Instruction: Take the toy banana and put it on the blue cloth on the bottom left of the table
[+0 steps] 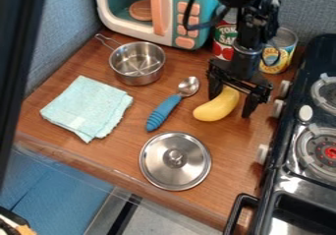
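Table [115, 150]: the wooden top was bordered on the right by a stove [308, 180]; the closing part of the task, placement at the left, was left undone.
Robot arm [246, 32]: it was seen in the far right part of the scene, hung down over the top; by its place, the job was judged to be at the pick-up.
Blue cloth [87, 107]: it was laid folded at the left, well apart from the arm; nothing had been put on it, so the goal was judged unmet.
Lid [175, 161]: it was set down near the middle of the near side, knob up; no part in the task was given to it.
Gripper [230, 106]: its fingers were spread wide, one on either side of the fruit; no firm hold was seen, and whether either finger was touched by the fruit could not be told.
Toy banana [218, 105]: it was found right of the spoon [172, 103], between the fingers, its far end partly hidden under the gripper; it appeared to be borne by the wood, not lifted.
Progress: the approach was judged all but done; the grasp, the lift, the carry to the left and the release onto the cloth were left to be made.
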You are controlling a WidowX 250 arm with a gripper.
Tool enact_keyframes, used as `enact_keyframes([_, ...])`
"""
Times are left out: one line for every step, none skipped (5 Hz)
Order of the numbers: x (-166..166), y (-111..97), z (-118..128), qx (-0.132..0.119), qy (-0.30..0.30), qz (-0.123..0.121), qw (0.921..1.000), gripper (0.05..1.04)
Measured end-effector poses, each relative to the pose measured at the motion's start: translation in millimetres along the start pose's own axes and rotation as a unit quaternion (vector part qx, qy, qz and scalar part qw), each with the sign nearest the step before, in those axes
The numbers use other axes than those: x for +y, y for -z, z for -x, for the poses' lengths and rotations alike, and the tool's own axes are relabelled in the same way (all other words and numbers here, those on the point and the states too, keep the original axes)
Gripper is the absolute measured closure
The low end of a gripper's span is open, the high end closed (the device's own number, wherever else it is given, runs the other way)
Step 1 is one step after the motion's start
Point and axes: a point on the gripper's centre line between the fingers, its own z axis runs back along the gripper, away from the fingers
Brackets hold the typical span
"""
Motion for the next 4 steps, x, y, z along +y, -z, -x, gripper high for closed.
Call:
enact_keyframes([0, 1, -1, 0.003, 0.001, 0.0, 1.0, 0.164])
enact_keyframes([0, 2, 2, 0.007, -0.003, -0.001, 1.0, 0.451])
enact_keyframes([12, -6, 4, 0.002, -0.018, 0.01, 0.9998, 0.533])
enact_keyframes([42, -19, 9, -0.002, -0.044, 0.012, 0.999, 0.533])
